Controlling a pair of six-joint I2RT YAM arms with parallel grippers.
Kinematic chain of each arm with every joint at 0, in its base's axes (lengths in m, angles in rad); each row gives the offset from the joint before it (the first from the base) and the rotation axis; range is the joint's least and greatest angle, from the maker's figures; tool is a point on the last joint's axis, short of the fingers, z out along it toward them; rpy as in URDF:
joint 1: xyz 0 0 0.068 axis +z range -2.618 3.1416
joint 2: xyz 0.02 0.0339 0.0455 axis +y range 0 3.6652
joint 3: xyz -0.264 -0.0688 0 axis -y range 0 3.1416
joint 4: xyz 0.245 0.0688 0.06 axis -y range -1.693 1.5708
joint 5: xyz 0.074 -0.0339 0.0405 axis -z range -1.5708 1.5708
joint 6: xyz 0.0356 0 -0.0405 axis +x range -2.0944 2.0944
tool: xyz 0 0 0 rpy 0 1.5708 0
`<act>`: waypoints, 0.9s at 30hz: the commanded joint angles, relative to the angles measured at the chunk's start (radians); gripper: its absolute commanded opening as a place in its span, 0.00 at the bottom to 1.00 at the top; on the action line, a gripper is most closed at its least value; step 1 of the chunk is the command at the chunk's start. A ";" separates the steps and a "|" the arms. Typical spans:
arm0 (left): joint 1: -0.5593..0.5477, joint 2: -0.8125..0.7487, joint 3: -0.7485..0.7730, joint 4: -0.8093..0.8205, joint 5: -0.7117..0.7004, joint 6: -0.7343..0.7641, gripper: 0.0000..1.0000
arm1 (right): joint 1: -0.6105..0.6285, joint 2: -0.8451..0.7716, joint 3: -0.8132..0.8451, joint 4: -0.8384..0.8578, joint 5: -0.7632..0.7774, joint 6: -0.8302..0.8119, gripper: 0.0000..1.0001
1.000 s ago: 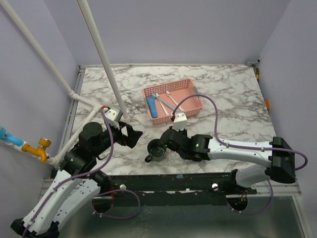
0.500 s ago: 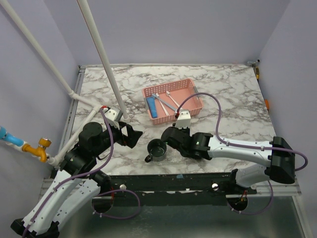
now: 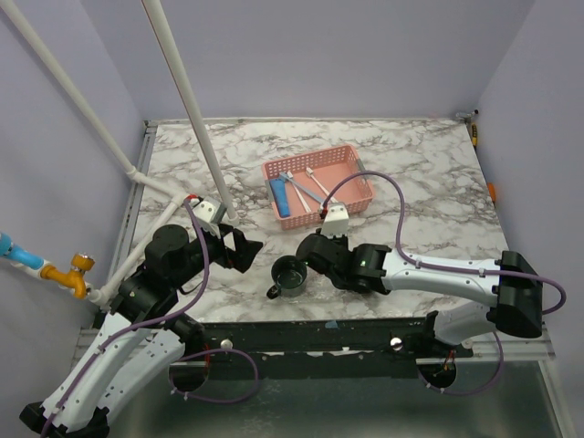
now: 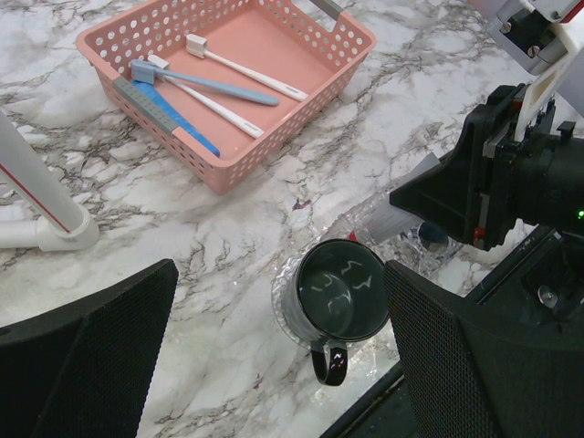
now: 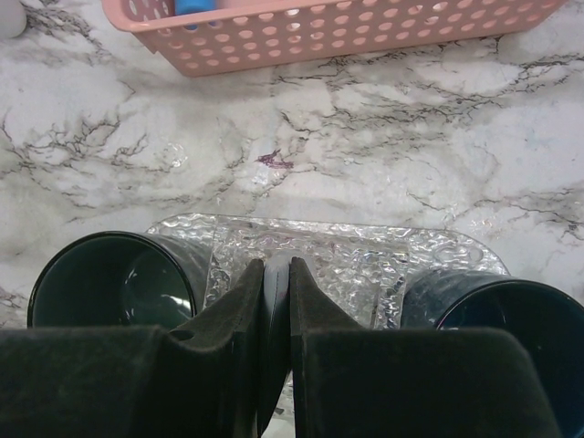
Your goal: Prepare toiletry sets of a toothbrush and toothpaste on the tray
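Note:
The clear tray (image 5: 310, 251) lies on the marble near the front edge and carries two dark mugs (image 5: 96, 278) (image 5: 511, 310). My right gripper (image 5: 276, 266) hovers over the tray's middle, shut on a thin pale toothpaste tube (image 4: 401, 212) whose red tip points down towards the tray. In the top view the right gripper (image 3: 308, 259) is just right of the left mug (image 3: 291, 274). My left gripper (image 4: 274, 360) is open to the left of that mug (image 4: 342, 292) and holds nothing. The pink basket (image 3: 339, 155) holds a blue tube (image 4: 164, 114) and three toothbrushes (image 4: 242, 68) (image 4: 205, 80) (image 4: 205, 93).
A white pipe frame (image 3: 187, 100) slants over the table's left side, and its foot (image 4: 50, 228) stands close to the left gripper. The table's dark front rail (image 3: 365, 319) runs just below the tray. Bare marble (image 3: 438, 182) lies right of the basket.
The right gripper has drawn slightly back and right from the left mug, still shut on the tube. The left arm has not moved.

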State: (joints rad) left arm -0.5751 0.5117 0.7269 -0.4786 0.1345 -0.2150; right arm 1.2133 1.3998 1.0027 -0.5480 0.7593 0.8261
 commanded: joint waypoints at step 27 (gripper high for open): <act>0.007 0.001 -0.008 0.015 0.024 0.017 0.94 | -0.003 0.034 0.025 0.025 -0.014 0.005 0.00</act>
State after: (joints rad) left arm -0.5751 0.5137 0.7269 -0.4759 0.1349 -0.2150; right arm 1.2133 1.4178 1.0031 -0.5495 0.7345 0.8120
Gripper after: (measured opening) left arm 0.935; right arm 0.144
